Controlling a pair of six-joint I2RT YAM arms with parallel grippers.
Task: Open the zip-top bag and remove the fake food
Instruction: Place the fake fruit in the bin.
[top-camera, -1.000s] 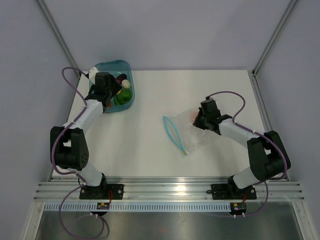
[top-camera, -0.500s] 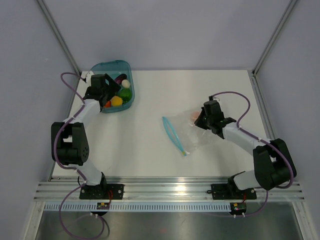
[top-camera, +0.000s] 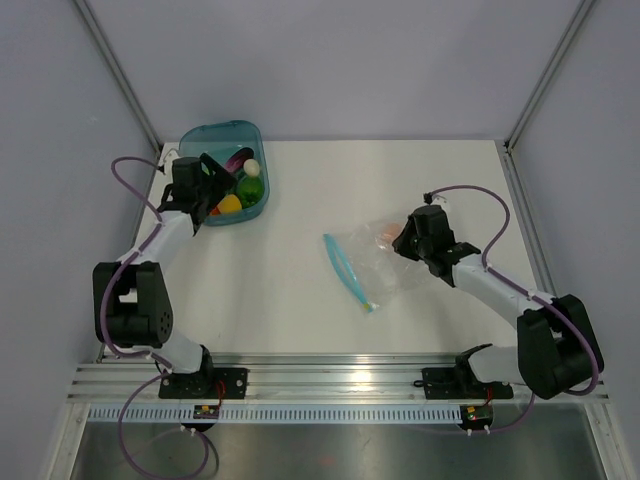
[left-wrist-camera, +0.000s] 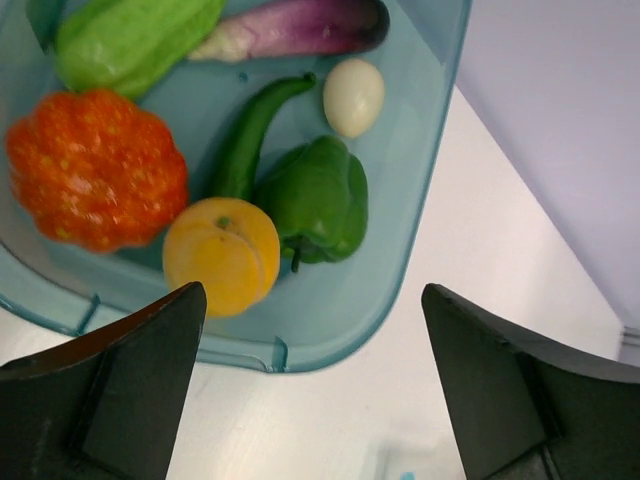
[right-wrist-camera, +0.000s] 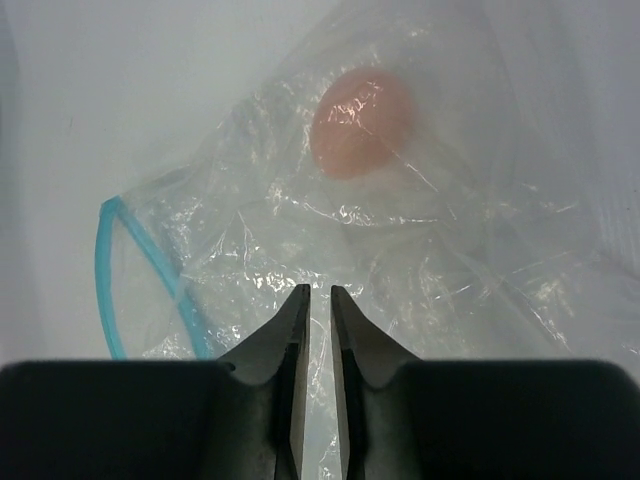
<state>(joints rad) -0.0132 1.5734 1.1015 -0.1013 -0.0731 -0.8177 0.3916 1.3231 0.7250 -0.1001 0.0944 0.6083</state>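
The zip-top bag (top-camera: 375, 268) lies flat and crinkled at mid-right, its blue zip strip (top-camera: 345, 265) open in a loop at its left end. One pale pink egg-shaped piece (right-wrist-camera: 360, 122) is inside it. My right gripper (right-wrist-camera: 320, 292) is over the bag's right part (top-camera: 405, 240), jaws almost together with nothing between them. The rest of the fake food lies in the teal tub (left-wrist-camera: 430, 130): orange tomato (left-wrist-camera: 95, 165), yellow lemon (left-wrist-camera: 222, 255), green pepper (left-wrist-camera: 315, 200), green pod (left-wrist-camera: 245, 140), eggplant (left-wrist-camera: 300, 25), white egg (left-wrist-camera: 353, 95). My left gripper (left-wrist-camera: 312, 295) is open and empty above the tub's near rim.
The teal tub (top-camera: 215, 135) stands at the far left corner of the white table. Grey walls and metal posts close in the back and sides. The aluminium rail with the arm bases runs along the near edge.
My left gripper has opened wider above the tub. My right gripper has shifted slightly right on the bag.
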